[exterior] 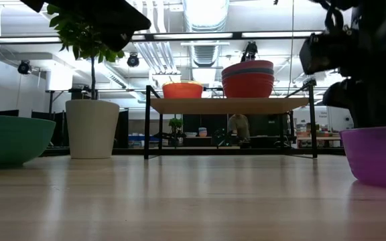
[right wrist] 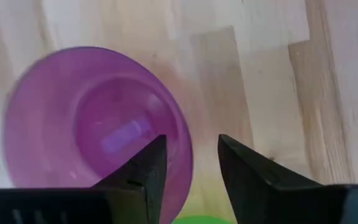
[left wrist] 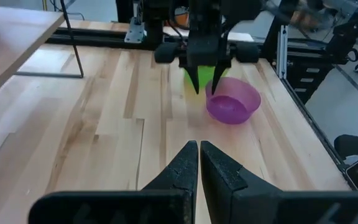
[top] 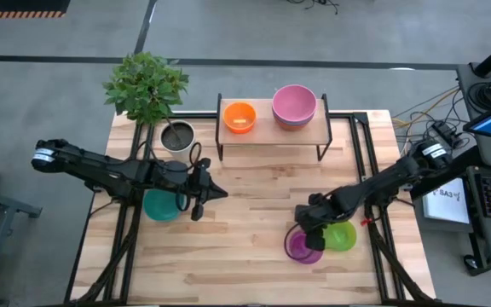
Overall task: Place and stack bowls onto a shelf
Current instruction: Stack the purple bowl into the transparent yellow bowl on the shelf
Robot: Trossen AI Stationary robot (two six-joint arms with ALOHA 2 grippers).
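Purple bowl [right wrist: 92, 124] just below right claw [right wrist: 191, 155], fingers parted, astride rim, gripping nothing; left claw [left wrist: 199, 165] closed, empty.

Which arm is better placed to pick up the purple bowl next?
Right. The right pincer hangs open over the rim of the small round purple plastic bowl; the left pincer is shut, far across the table.

Right arm hides part of the purple bowl [top: 300, 246] in the high view, left arm covers part of the teal bowl [top: 162, 205], low view's edge crops both, and the green bowl [right wrist: 199, 219] barely shows in the right wrist view.
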